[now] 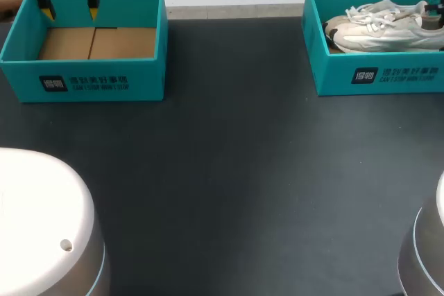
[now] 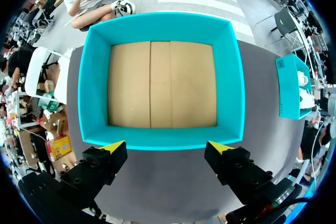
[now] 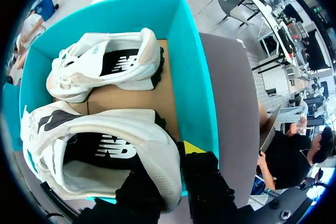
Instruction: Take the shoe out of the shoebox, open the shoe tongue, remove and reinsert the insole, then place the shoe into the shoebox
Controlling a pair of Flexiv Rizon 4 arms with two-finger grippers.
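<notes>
Shoe [image 3: 113,129] heel pinched by right fingers [image 3: 193,148], left fingers [image 2: 113,146] spread

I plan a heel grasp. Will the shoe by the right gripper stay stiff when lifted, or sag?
The shoe probably holds its shape: thick sole, padded heel. Its mesh upper may dent slightly. Loose laces could snag on the box.

this looks like a robot lab; a plain dark table [image 1: 236,150] has my white left arm [image 1: 41,227] at one near corner and my right arm [image 1: 427,240] at the other; the left gripper [image 1: 70,13], fingers spread wide, has bright yellow tips; two matching blue-green boxes sit far apart, an empty shoebox [image 1: 83,82] and a second shoebox [image 1: 378,74] holding white sneakers [image 1: 378,29], set out like a test
</notes>
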